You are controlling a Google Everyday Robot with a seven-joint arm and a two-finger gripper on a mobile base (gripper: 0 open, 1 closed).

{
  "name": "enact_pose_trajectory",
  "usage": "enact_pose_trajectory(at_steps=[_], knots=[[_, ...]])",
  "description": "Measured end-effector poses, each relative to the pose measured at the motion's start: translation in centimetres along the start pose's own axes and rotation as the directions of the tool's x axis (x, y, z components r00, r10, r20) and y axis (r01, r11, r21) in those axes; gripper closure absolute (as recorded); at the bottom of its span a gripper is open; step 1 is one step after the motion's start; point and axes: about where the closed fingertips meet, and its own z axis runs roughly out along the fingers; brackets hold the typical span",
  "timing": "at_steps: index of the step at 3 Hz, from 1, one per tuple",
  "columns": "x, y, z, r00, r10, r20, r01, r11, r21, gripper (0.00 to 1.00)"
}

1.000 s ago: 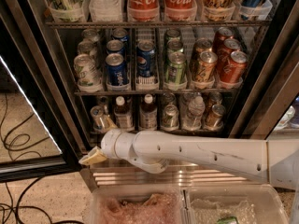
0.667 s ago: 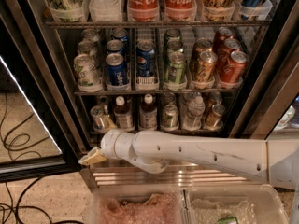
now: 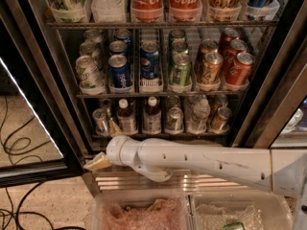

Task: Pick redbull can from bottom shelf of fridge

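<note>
The fridge stands open with wire shelves of drinks. On the bottom shelf a slim silver redbull can stands at the far left, next to white-capped brown bottles. My white arm reaches in from the right, across the front of the fridge's base. My gripper is just below and in front of the shelf's left end, close under the redbull can. It is open and empty, with one beige finger low and the other pointing up beside the can.
The shelf above holds Pepsi cans, green cans and orange cans. The bottom shelf also holds a silver can, a clear bottle and a bronze can. The glass door is at the left. Clear bins sit below the arm.
The gripper has shifted very slightly to the right; nothing else has visibly changed.
</note>
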Motion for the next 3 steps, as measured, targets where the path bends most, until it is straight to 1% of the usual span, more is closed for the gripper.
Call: enact_pose_trajectory(at_steps=[1,2,3], knots=[[0.3,-0.4,0.4,1.000,0.012,0.013,-0.012,0.9992,0.038,0.00],[0.1,-0.2,1.6,0.999,0.009,0.037,-0.012,0.9962,0.086,0.00],[0.3,-0.4,1.6,0.999,0.023,0.037,-0.027,0.9937,0.109,0.00]])
